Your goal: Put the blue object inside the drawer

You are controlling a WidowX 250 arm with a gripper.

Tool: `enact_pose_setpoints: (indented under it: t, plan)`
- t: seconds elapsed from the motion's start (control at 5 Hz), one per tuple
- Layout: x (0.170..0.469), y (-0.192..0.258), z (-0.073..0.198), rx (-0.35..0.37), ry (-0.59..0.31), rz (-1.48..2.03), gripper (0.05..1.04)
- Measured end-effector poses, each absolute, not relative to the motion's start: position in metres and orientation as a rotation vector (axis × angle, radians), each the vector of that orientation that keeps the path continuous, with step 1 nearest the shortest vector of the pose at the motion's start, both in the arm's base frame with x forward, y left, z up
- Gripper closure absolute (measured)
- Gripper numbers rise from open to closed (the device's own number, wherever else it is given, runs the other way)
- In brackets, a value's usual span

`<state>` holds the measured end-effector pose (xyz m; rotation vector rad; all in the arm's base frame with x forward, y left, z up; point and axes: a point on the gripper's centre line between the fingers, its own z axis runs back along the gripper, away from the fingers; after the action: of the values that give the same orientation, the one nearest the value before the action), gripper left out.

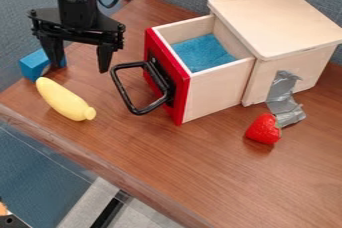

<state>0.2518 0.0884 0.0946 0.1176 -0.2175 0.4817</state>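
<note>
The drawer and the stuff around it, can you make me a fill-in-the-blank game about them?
1. The front of the open drawer is colored ____.
2. The long toy near the blue block is colored ____.
3. The fruit by the gray tape is a ____.
4. The blue block is not inside the drawer but ____ it.

Missing words: red; yellow; strawberry; outside.

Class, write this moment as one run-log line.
gripper open | blue block on table, outside drawer | drawer pulled out | strawberry on table
</note>
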Motion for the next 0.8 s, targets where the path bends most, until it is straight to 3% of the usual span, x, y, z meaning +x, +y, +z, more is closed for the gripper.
enact_pose_setpoints:
  t: [0.2,0.8]
  plan:
    - [0.250,0.087,0.088,0.114,-0.194,0.476,0.083]
    - [0.251,0.165,0.089,0.141,-0.274,0.360,0.083]
